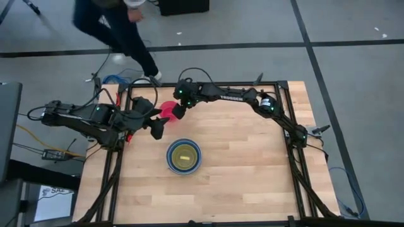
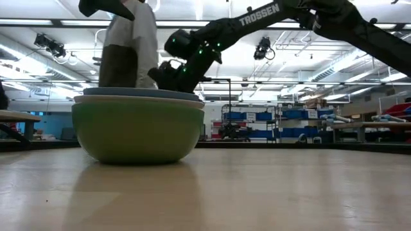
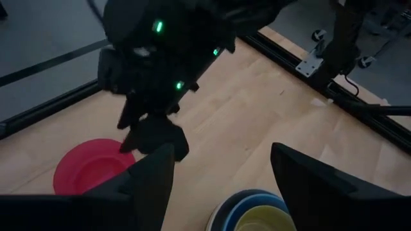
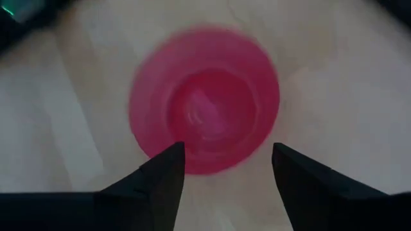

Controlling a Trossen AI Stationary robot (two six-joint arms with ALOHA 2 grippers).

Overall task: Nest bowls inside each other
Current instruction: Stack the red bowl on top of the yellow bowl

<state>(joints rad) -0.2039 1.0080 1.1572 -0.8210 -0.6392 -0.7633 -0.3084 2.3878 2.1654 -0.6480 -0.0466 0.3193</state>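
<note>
From above, the stack (image 1: 184, 156) sits mid-table, yellow innermost, and the pink bowl (image 1: 167, 111) lies apart near the back edge. The right claw (image 1: 177, 112) hangs over it, so it looks next. Low down, the green bowl (image 2: 137, 130) carries the rest. Left wrist: left claw (image 3: 218, 186) wide open, empty, waiting high up. Right wrist: fingers spread, holding nothing, lined up over the pink bowl.

the right gripper (image 1: 177, 111) is hanging just above the pink bowl (image 1: 166, 111), its fingers (image 4: 164, 173) standing apart and holding nothing. the right arm is reaching to it from the table's far right edge. the left gripper (image 1: 158, 128) is waiting high above the table, fingers (image 3: 153, 176) spread wide, also empty.
</note>
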